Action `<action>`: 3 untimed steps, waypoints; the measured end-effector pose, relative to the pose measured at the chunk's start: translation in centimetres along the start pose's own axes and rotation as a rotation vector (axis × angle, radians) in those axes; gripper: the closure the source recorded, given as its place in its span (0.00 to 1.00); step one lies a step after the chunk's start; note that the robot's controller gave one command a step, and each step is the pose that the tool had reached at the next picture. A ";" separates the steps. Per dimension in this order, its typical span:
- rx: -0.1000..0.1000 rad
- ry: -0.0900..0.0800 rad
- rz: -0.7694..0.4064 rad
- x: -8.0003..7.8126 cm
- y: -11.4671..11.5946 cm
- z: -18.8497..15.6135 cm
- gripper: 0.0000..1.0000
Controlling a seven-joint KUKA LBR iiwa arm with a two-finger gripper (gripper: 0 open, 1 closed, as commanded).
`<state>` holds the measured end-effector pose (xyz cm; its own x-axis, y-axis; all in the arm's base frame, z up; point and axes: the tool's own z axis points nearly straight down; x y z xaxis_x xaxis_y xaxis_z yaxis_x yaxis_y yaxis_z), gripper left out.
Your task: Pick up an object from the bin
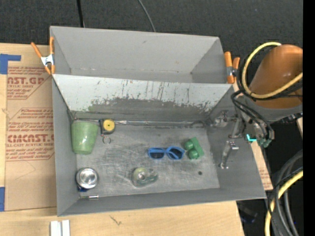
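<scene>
Where the arm reaches in from the right, the gripper (226, 155) hangs low by the right wall of the bin (138, 53), over bare floor; whether it is open or closed cannot be told. Nearest to it, on its left, lies a small green knobby toy (193, 149), just beside a pair of blue sunglasses (166, 153). Well apart lie a clear domed piece (142, 176), a silver can (87, 178), a green cup (83, 136) and a yellow disc (108, 126).
</scene>
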<state>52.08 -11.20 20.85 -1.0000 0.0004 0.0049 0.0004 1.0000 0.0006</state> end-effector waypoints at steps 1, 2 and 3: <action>-0.001 -0.002 -0.281 -3.7 3.3 11.9 0.00; 0.001 -0.006 -0.281 -3.8 3.2 11.6 1.00; 0.001 -0.006 -0.281 -3.8 3.2 11.6 0.00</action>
<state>55.84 -7.98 9.23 -0.9610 -0.2767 -0.0012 -0.2767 0.9610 0.0001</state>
